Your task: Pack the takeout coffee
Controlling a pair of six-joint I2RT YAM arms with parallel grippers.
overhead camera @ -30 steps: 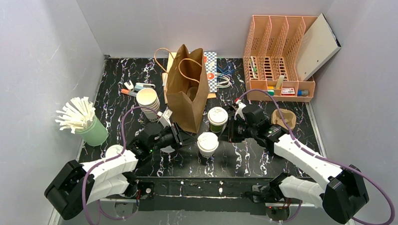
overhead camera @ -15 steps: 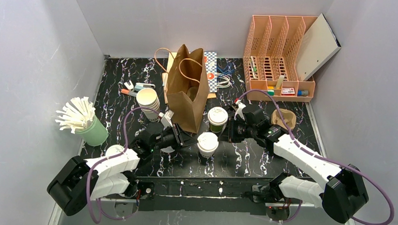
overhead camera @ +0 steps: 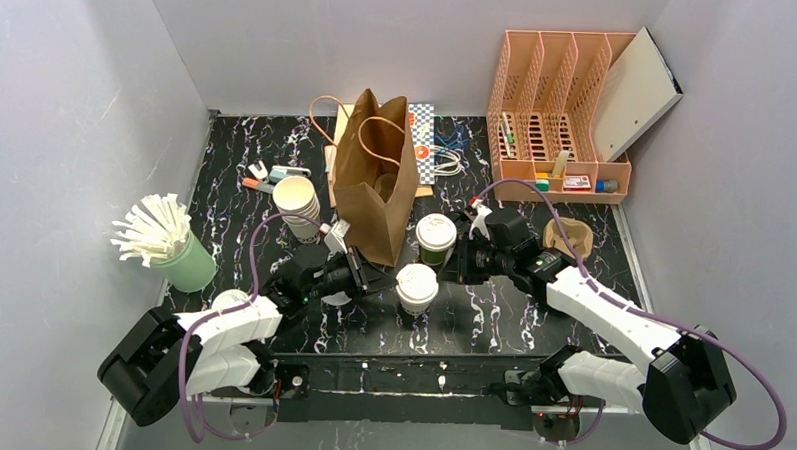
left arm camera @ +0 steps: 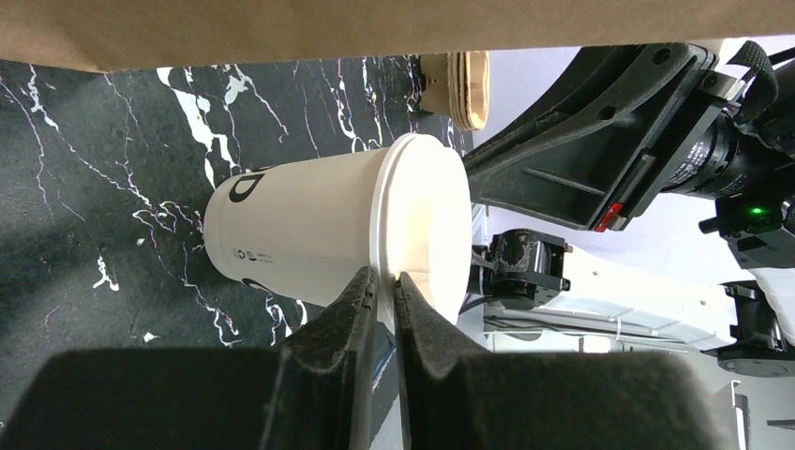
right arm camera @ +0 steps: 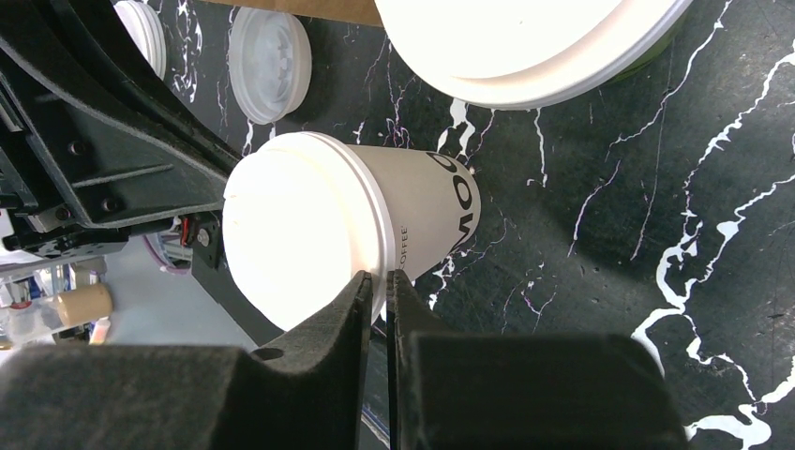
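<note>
**A:** Where is the coffee we have to pack?

**B:** We see two cups. The cream cup (left arm camera: 300, 234) stands upright on the black table (overhead camera: 491, 318), just in front of the brown paper bag (overhead camera: 376, 194), by its near corner. Its white lid (left arm camera: 436, 225) is on.

**A:** And the other one?

**B:** The green cup (overhead camera: 435, 238) stands just to the right of the bag, and it has a white lid on too. We see a small gap between the two cups, so they do not touch. Both are outside the bag. The bag stands upright with its top open.

**A:** What are the hands doing?

**B:** The left gripper (left arm camera: 385, 277) reaches in from the front left of the bag. Its two fingers are almost together, and they pinch the edge of the cream cup's lid. The right gripper (right arm camera: 379, 278) comes in from the other side, in front of the green cup. Its fingers are almost together too, and they pinch the other edge of the same lid.

**A:** What else do we see near the bag?

**B:** A stack of cream cups (overhead camera: 297, 203) with no lids stands just left of the bag. A green pot (overhead camera: 188, 266) full of white sticks is far off to the bag's left. A peach file rack (overhead camera: 559, 111) stands behind the bag, off to the right.
</note>
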